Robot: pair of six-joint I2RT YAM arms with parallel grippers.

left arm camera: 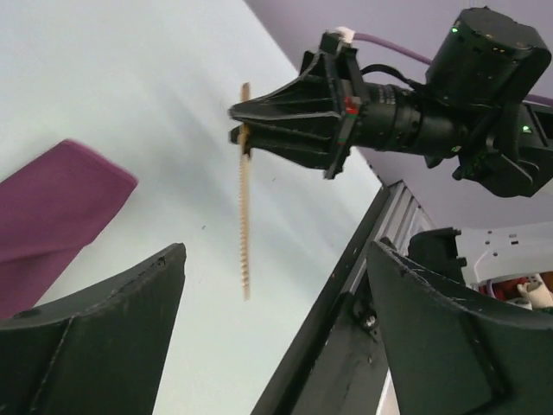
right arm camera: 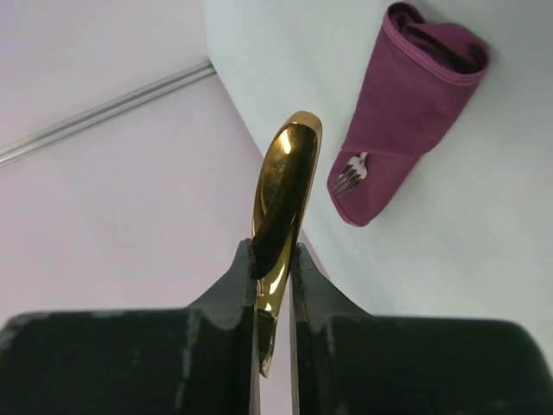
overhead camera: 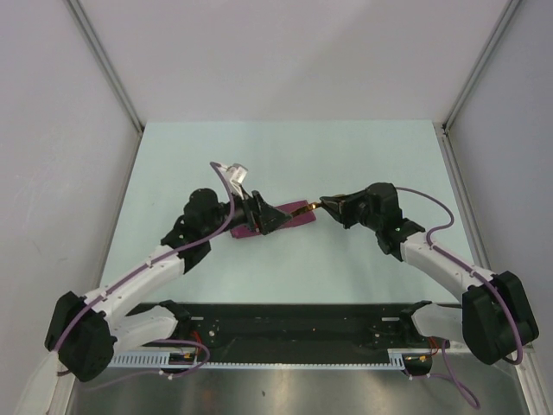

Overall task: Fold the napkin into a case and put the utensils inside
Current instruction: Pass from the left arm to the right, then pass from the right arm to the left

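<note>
The right gripper [right arm camera: 274, 259] is clamped on the golden-yellow utensil [right arm camera: 283, 186], pinching its handle so the rounded end sticks out past the fingertips and points toward the case [right arm camera: 406, 95]. The left gripper [left arm camera: 275, 259] has its fingers spread wide with nothing between them, high above that case. It lies flat near the middle of the table [overhead camera: 285, 156], silver fork [right arm camera: 349, 173] tines peeking from its pocket

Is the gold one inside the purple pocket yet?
Out. The right gripper pinches the golden piece, apart from the case, where only silver fork tines show.
</note>
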